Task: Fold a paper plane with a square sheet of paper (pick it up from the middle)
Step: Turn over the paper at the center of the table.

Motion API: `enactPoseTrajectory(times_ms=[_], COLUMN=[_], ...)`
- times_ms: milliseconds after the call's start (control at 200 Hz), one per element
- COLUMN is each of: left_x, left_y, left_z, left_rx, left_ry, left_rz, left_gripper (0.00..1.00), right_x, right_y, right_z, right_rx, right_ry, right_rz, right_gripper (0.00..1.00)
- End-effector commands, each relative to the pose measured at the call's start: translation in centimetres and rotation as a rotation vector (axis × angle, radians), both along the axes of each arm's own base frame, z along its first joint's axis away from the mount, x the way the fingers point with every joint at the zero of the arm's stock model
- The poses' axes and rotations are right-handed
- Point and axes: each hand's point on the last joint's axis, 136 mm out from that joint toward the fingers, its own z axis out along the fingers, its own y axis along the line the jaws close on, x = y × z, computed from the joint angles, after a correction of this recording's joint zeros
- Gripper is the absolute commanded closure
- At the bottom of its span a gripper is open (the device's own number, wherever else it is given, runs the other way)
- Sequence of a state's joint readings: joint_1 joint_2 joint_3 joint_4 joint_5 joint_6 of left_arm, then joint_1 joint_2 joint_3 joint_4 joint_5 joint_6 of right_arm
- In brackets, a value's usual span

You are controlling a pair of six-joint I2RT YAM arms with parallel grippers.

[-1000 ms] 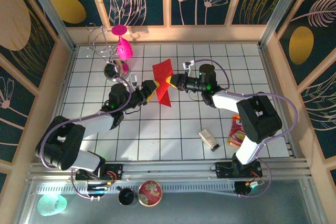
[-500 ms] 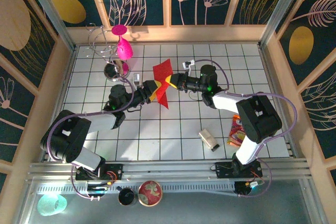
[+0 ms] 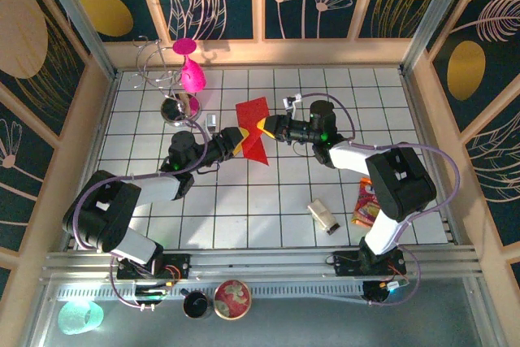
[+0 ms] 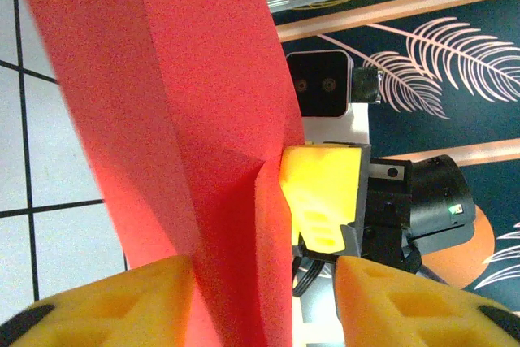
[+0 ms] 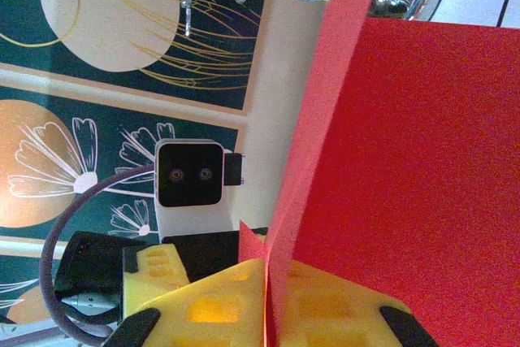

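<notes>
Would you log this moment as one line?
right gripper: shut on red sheet | left gripper: open around it | sheet: creased, held aloft

1. Plain bright red, matte, no print: the thin square sheet of paper (image 3: 253, 122)
2. Yellow fingers on black bodies: left gripper (image 4: 264, 298) and right gripper (image 5: 266, 286)
3. White with a dark grid: the tiled table floor (image 3: 244, 209)
4. Magenta: the plastic goblet (image 3: 192, 75)
5. Dark teal with gold ovals and pale line-drawn flowers: the wall panels (image 3: 223, 6)
</notes>
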State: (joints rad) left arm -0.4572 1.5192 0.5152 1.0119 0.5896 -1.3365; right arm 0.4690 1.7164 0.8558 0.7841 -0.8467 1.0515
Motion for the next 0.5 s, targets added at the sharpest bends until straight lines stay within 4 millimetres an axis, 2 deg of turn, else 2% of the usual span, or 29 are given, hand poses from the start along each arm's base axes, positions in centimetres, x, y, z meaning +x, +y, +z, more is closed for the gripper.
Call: enactPoseTrajectory(times_ms=[0, 140, 330, 496], left_x=[0.0, 0.1, 0.2, 0.3], left_y=[0.1, 0.0, 0.0, -0.1], left_z=[0.4, -0.1, 0.3, 0.7], left_rx=[0.017, 0.034, 0.031, 0.044], left_ry=[-0.03, -0.015, -0.036, -0.068], left_rz=[0.006, 0.002, 0.0, -0.001], left_gripper=[0.56, 0.63, 0.73, 0.85], right_x=[0.1, 0.0, 0.0, 0.6], right_y=[-0.2, -0.2, -0.3, -1.1], right_z=[-0.3, -0.2, -0.6, -1.3], right_rx=[-0.01, -0.012, -0.028, -0.089], right_ry=[-0.017, -0.019, -0.012, -0.024], right_rz=[0.002, 0.007, 0.005, -0.022], right_gripper=[0.89, 0.89, 0.88, 0.75])
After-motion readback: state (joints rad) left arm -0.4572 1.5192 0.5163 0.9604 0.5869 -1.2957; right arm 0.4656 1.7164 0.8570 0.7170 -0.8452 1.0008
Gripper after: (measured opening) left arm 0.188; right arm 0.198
